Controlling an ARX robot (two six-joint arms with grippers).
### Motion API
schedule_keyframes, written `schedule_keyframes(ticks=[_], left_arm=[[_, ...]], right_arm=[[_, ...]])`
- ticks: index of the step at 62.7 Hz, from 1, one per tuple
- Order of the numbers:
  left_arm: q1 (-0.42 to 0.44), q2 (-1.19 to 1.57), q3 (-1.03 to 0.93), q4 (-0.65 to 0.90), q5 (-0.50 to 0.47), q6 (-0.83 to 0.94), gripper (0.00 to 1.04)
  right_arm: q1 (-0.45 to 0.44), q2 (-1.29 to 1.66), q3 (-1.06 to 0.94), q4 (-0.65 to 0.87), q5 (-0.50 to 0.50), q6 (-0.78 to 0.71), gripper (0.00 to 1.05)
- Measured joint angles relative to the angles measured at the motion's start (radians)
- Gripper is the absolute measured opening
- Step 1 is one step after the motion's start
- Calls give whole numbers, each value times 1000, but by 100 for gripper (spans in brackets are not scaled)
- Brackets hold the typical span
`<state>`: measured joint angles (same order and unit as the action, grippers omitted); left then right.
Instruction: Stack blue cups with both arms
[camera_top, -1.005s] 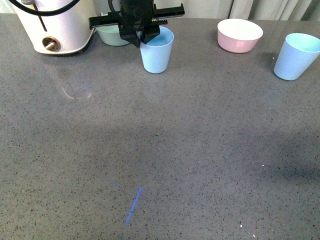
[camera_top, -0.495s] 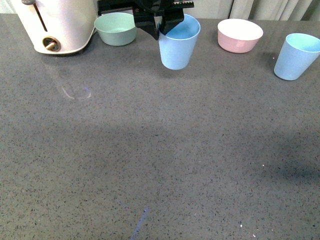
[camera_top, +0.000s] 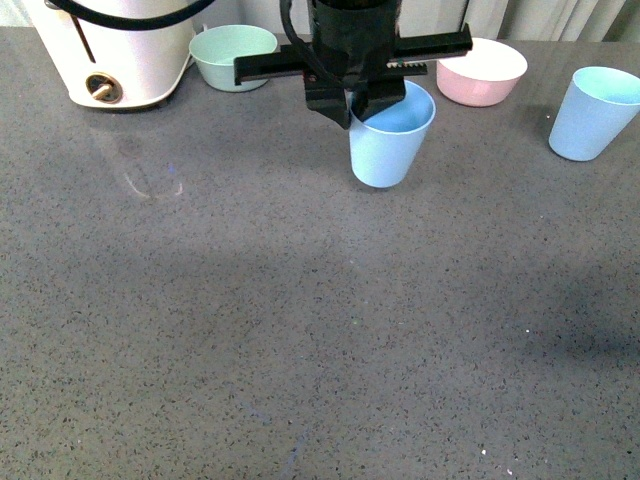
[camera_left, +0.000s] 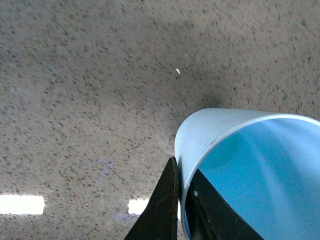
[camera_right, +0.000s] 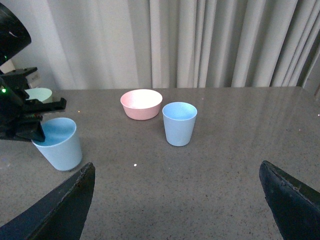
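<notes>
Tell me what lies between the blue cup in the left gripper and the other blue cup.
Bare grey countertop only, in front and right wrist views; the pink bowl sits farther back, off the line between held cup and free cup.

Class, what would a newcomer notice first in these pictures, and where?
The left gripper pinching the rim of a tilted blue cup in the middle, towards the back. A second blue cup stands upright at the far right; a pink bowl sits between the two, further back.
</notes>
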<state>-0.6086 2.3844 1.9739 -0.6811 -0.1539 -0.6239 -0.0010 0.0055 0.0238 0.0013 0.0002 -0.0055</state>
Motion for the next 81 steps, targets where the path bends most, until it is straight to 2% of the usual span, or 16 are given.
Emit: schedule_keyframes(ticks=[15,35,48,70,81], left_arm=[[-52,-7,-67,33,0,-11,2],[-65,-27,-117,64,-3,-28,2],[-68,-34,-145,93,6,-32,45],[-67,-46,-116,106,27,-31,97],[-59,-68,-93,105,8,-9,96]], right_arm=[[0,0,0,0,0,0,96],[0,0,0,0,0,0,96],[0,0,0,0,0,0,96],[0,0,0,0,0,0,96],[0,0,0,0,0,0,96]])
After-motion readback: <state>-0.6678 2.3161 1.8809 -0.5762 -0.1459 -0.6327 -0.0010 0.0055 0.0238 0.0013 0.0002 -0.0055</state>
